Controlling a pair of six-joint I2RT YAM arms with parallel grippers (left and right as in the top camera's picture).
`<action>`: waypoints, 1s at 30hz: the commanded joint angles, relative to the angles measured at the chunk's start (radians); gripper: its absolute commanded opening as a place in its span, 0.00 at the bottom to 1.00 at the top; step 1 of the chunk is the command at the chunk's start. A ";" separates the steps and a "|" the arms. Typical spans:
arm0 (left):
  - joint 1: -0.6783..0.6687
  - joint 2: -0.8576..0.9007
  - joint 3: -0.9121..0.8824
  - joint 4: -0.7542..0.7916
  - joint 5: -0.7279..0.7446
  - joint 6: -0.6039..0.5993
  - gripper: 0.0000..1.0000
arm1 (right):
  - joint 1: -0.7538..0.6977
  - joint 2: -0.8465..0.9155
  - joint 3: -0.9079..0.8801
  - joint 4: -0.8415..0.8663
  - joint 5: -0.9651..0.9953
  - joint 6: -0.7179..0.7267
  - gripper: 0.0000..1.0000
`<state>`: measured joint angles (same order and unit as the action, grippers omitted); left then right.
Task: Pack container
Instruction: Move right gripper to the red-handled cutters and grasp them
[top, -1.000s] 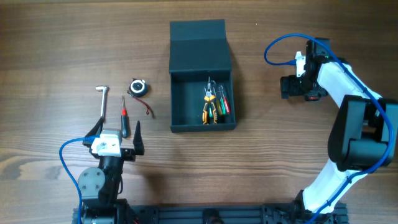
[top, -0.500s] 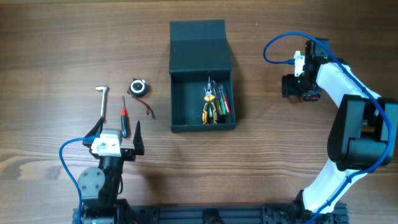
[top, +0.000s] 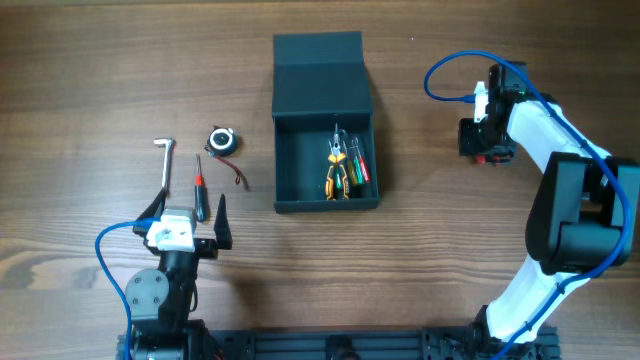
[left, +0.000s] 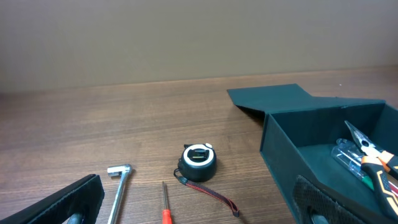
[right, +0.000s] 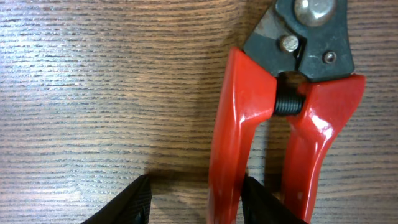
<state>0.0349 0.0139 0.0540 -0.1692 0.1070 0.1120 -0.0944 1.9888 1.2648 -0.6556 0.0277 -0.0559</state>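
The dark teal container (top: 300, 170) stands open at the table's middle, its lid (top: 320, 75) folded back flat; orange-handled pliers (top: 338, 170) and small tools lie inside it. My right gripper (top: 478, 140) points down at the table to its right. In the right wrist view, red-handled cutters (right: 233, 124) lie on the wood, and my right gripper (right: 199, 202) straddles one red handle, with a gap left on one side. My left gripper (top: 190, 212) stands wide open near the front left, holding nothing; in its own view the container (left: 280, 149) is at the right.
Left of the container lie a black tape measure (top: 222, 140) with a strap, a red-handled screwdriver (top: 199, 185) and a silver L-shaped socket wrench (top: 164, 165). The same three show in the left wrist view: tape measure (left: 199, 162), screwdriver (left: 165, 208), wrench (left: 118, 186).
My right gripper's jaws have narrowed a good deal and it has stayed almost in place. The left arm has not moved.
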 joint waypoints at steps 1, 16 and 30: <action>0.005 -0.006 -0.004 0.000 0.019 0.015 1.00 | 0.002 0.039 -0.016 0.004 0.071 0.060 0.46; 0.005 -0.006 -0.004 0.000 0.019 0.015 1.00 | -0.052 0.047 0.037 -0.045 0.053 0.061 0.50; 0.005 -0.006 -0.004 0.000 0.019 0.015 1.00 | -0.051 0.148 0.174 -0.120 0.039 0.055 0.37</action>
<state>0.0349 0.0139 0.0540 -0.1692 0.1070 0.1120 -0.1429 2.0914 1.4334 -0.7612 0.0635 -0.0006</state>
